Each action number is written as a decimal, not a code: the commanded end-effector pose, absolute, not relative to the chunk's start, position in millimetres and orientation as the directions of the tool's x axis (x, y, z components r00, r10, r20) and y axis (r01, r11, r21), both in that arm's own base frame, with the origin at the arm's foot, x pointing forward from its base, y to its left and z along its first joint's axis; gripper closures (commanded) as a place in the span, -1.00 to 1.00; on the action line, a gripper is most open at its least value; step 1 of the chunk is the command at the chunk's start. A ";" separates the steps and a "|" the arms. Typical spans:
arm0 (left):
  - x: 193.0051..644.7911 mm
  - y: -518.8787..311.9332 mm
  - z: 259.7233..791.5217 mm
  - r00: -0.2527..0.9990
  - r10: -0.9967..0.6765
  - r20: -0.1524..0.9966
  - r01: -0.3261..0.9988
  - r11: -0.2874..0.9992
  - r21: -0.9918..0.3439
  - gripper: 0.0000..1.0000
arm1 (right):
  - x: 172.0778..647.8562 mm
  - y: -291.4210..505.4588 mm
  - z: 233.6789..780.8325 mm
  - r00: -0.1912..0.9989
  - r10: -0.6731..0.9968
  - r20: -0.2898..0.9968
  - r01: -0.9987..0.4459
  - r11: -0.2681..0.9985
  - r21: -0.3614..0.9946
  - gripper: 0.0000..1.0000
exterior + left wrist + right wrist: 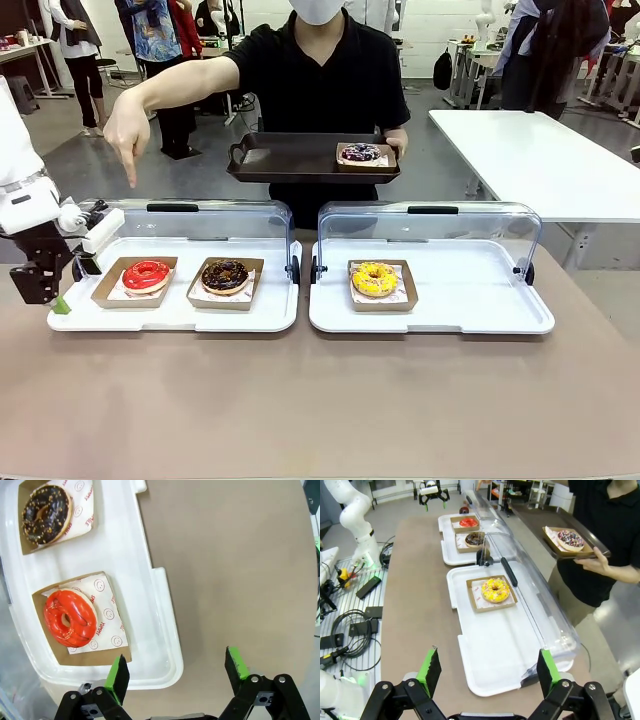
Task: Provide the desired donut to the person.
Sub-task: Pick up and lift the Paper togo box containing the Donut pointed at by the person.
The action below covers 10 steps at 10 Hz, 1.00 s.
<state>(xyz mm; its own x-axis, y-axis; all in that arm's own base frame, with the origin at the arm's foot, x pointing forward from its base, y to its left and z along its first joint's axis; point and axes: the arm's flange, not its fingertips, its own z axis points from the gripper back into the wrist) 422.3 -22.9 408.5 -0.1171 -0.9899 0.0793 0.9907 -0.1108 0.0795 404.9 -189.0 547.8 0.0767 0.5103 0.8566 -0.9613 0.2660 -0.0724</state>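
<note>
The left gripper (pixel 177 672) has its fingers (pixel 118 677) spread wide and holds nothing. In its wrist view 1 green pad hangs over the corner rim of the left white tray (pixel 160 630); whether it touches the rim I cannot tell. The other pad is over bare desk (pixel 235 570). The red donut (pixel 69 618) lies at 10 o'clock from this gripper, on a brown card with printed paper. The chocolate donut (pixel 46 513) lies farther off at 11 o'clock. In the front view the gripper sits at 9 o'clock of the picture, aimed down beside the tray's end, with the red donut at its 3 o'clock and the white left arm (pixel 20 170) above it.

The right gripper (pixel 487 672) is likewise wide open and empty. It hovers off beyond the near end of the right white tray (pixel 485 645), with the yellow donut (pixel 495 590) at 12 o'clock.

There are 4 donuts, 2 white trays, 2 clear lids (pixel 200 225) swung up at the far side, and 1 black tray (pixel 290 160).

The person (pixel 320 80) stands at 12 o'clock across the desk with 1 arm stretched sideways. The pointing hand (pixel 128 130) aims its index finger straight down above the red-donut end of the left tray. The other hand (pixel 396 142) holds the black tray level, and on it is the dark sprinkled donut (pixel 360 153).
</note>
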 end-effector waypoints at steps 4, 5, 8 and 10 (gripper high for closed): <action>469.9 -12.6 370.4 -0.038 -0.996 0.078 0.999 -0.035 0.041 -1.00 | 403.6 -189.2 547.4 0.076 0.514 0.854 -0.962 0.264 -0.073 -1.00; 478.5 -13.9 361.7 -0.030 -0.997 0.069 0.999 -0.027 0.037 -1.00 | 403.6 -189.2 547.4 0.076 0.514 0.854 -0.962 0.264 -0.073 -1.00; 493.4 -15.7 341.0 -0.010 -0.999 0.050 0.999 -0.007 0.044 -1.00 | 403.6 -189.2 547.4 0.076 0.514 0.854 -0.962 0.264 -0.073 -1.00; 500.7 -16.8 334.0 -0.007 -0.999 0.048 0.999 -0.005 0.048 -1.00 | 403.6 -189.2 547.4 0.076 0.514 0.854 -0.962 0.264 -0.073 -1.00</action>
